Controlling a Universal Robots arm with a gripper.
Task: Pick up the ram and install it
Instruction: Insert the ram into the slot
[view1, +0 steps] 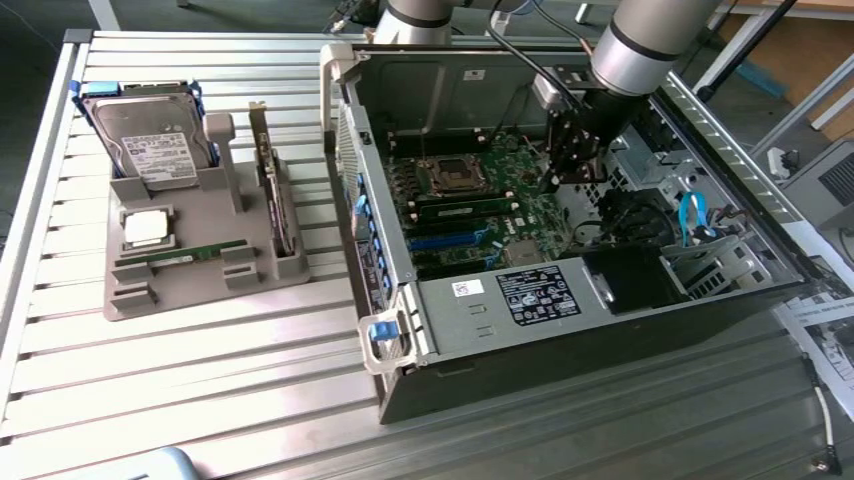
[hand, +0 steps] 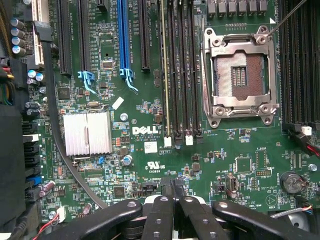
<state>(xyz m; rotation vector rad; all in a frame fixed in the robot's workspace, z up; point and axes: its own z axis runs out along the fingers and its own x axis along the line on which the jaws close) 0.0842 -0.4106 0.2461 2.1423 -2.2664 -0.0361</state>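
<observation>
Slatted metal table (view1: 200, 370), brightly lit; perhaps cardboard boxes (view1: 801, 50) behind.

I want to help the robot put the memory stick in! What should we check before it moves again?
1. Pincer is over the motherboard, inside the case: ok.
2. Pincer holds a ram: not ok. It is shut with nothing in it.
3. A ram lies ready on the grey holder, outside the case: ok.
4. Slots beside the socket are free: cannot tell. A thin stick may already sit in one.
5. Black cable keeps away from the slots: ok.
</observation>
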